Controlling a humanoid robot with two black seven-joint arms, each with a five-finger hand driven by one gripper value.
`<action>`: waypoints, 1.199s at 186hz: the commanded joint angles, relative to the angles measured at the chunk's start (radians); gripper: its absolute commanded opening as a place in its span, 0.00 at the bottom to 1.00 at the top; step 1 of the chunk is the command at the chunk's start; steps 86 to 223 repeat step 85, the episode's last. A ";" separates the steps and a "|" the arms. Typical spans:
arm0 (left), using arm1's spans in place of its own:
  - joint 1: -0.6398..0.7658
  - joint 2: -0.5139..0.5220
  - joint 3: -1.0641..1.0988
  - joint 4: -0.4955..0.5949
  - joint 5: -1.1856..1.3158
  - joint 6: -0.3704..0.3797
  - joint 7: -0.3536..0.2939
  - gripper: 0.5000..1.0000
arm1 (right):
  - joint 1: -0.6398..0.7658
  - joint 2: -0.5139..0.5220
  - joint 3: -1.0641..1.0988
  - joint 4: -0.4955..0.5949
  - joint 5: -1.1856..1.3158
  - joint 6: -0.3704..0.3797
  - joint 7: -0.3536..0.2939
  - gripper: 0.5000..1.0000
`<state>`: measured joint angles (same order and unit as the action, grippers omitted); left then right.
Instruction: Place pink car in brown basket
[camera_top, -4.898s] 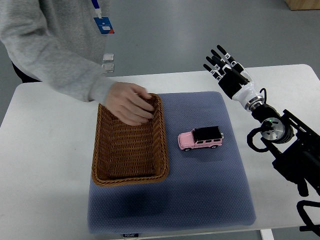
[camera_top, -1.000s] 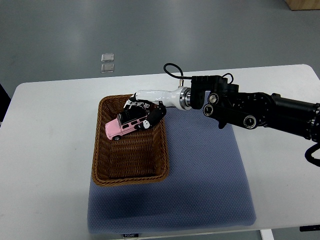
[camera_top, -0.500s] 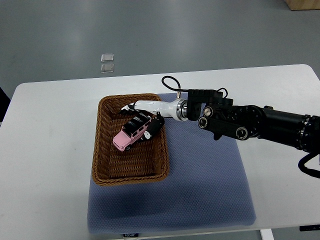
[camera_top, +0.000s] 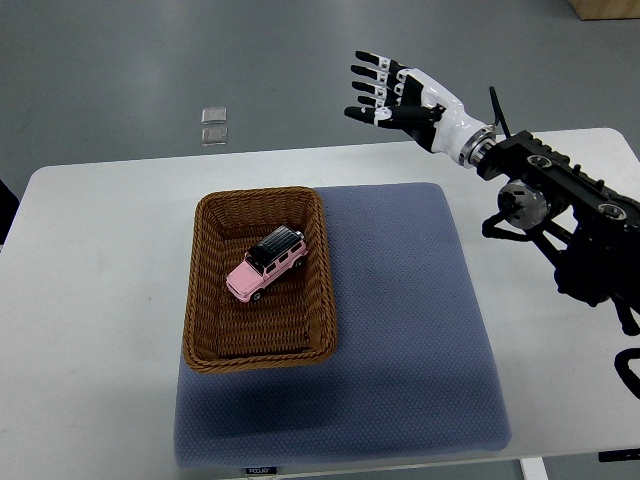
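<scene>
The pink car (camera_top: 267, 264) with a black roof lies inside the brown basket (camera_top: 206, 330), angled toward the basket's far right corner. The basket stands on the left part of the blue-grey mat (camera_top: 400, 330). My right hand (camera_top: 392, 93) is raised well above and beyond the table's far edge, up and right of the basket, fingers spread and holding nothing. Its arm (camera_top: 560, 200) comes in from the right. The left arm does not show.
The mat lies on a white table (camera_top: 90, 300). Two small clear squares (camera_top: 214, 125) rest on the grey floor beyond the table's far edge. A dark shape (camera_top: 5, 205) sits at the left picture edge.
The right hand has let go of the pink car and pulled back up and to the right, out of the basket. The car now rests on the basket floor.
</scene>
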<state>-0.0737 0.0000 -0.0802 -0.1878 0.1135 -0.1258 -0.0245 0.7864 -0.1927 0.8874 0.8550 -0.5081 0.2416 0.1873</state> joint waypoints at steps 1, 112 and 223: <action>0.000 0.000 0.002 -0.004 0.000 0.000 0.000 1.00 | -0.095 0.010 0.143 -0.002 0.140 0.050 0.000 0.83; 0.000 0.000 0.003 -0.002 0.000 0.000 0.000 1.00 | -0.227 0.010 0.194 -0.050 0.327 0.050 0.001 0.83; 0.000 0.000 0.003 -0.002 0.000 0.000 0.000 1.00 | -0.227 0.010 0.194 -0.050 0.327 0.050 0.001 0.83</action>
